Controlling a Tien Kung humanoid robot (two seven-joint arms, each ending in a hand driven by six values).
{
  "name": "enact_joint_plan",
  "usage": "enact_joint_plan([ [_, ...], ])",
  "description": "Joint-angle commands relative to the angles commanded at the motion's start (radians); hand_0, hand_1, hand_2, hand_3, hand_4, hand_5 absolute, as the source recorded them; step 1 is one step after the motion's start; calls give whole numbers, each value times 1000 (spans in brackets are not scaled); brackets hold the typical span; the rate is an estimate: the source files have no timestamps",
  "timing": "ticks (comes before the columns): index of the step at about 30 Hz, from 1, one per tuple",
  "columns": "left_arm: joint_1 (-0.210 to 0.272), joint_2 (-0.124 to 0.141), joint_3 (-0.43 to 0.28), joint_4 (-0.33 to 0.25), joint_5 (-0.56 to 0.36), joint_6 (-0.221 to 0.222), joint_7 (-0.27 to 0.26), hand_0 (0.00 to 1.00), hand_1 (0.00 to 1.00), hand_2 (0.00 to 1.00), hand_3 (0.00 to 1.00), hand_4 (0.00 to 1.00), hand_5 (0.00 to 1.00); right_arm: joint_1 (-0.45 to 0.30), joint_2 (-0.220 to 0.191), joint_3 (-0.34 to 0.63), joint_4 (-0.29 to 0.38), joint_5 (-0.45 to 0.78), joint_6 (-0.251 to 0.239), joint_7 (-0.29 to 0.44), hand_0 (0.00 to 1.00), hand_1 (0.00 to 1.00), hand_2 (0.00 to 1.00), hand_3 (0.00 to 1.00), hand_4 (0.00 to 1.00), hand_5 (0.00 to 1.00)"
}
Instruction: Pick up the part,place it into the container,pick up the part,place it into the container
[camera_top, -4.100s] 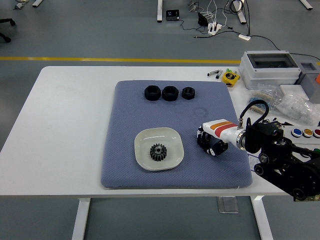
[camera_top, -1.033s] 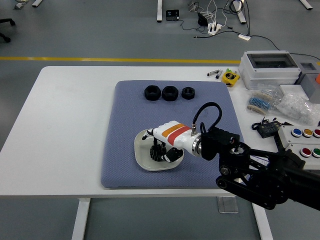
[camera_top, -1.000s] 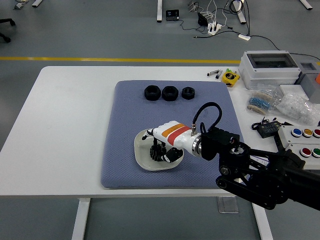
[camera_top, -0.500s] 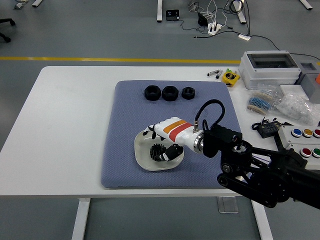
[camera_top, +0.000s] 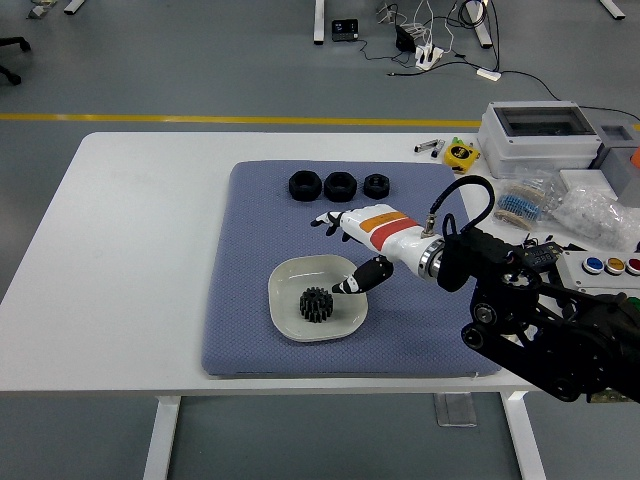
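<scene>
Your right hand (camera_top: 352, 245) is hovering fingers spread and empty above the white dish (camera_top: 292, 318), black gear (camera_top: 317, 305) sitting inside, mid-mat (camera_top: 260, 230) on the bench (camera_top: 130, 250).

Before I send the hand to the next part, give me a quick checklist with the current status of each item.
1. Right hand empty, fingers spread: ok.
2. Gear inside the white dish: ok. It looks to be a single stack; whether a second gear sits there, cannot tell.
3. Hand clear of the dish: not ok yet, the thumb tip hangs over its right rim.
4. Three black nuts lined up at the far end of the blue mat, unobstructed: ok.
5. Left hand out of the way: ok, not in view.
</scene>
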Motion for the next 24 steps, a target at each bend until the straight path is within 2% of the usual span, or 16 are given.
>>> enact_joint_plan([
  [3, 2, 0, 1, 0, -1, 0, -1, 711, 609, 643, 565, 620, 694, -39, -30, 48, 30, 122, -61, 59, 944, 880, 946, 965, 998, 354],
  [4, 3, -1, 0, 0, -1, 1, -1, 711, 611, 641, 565, 619, 694, -58, -43, 69, 48, 167, -88, 90, 998, 994, 998, 976, 998, 515],
  [6, 4, -1, 0, 0, 2, 0, -1, 711, 611, 641, 565, 619, 694, -86, -60, 102, 73, 251, -132, 154, 998, 994, 998, 976, 998, 515],
  [9, 5, -2, 1, 0, 4, 0, -1, 711, 611, 641, 565, 619, 694, -130, -83, 153, 114, 366, -156, 213, 998, 994, 998, 976, 998, 515],
  [10, 5, -2, 1, 0, 4, 0, -1, 710, 612, 640, 565, 619, 695, -145, -91, 170, 130, 411, -152, 213, 998, 998, 998, 998, 998, 565],
  [15, 3, -3, 5, 0, 0, -1, -2, 710, 612, 640, 565, 619, 695, -218, -117, 223, 203, 626, -116, 216, 998, 998, 998, 998, 998, 565],
  [16, 3, -4, 7, 0, -4, -1, -3, 710, 615, 639, 565, 619, 696, -229, -119, 232, 211, 658, -111, 223, 998, 943, 982, 998, 998, 629],
  [24, 5, -7, 22, 0, -21, -3, -5, 709, 624, 640, 564, 617, 697, -304, -102, 293, 206, 1003, -67, 328, 998, 917, 955, 998, 998, 636],
])
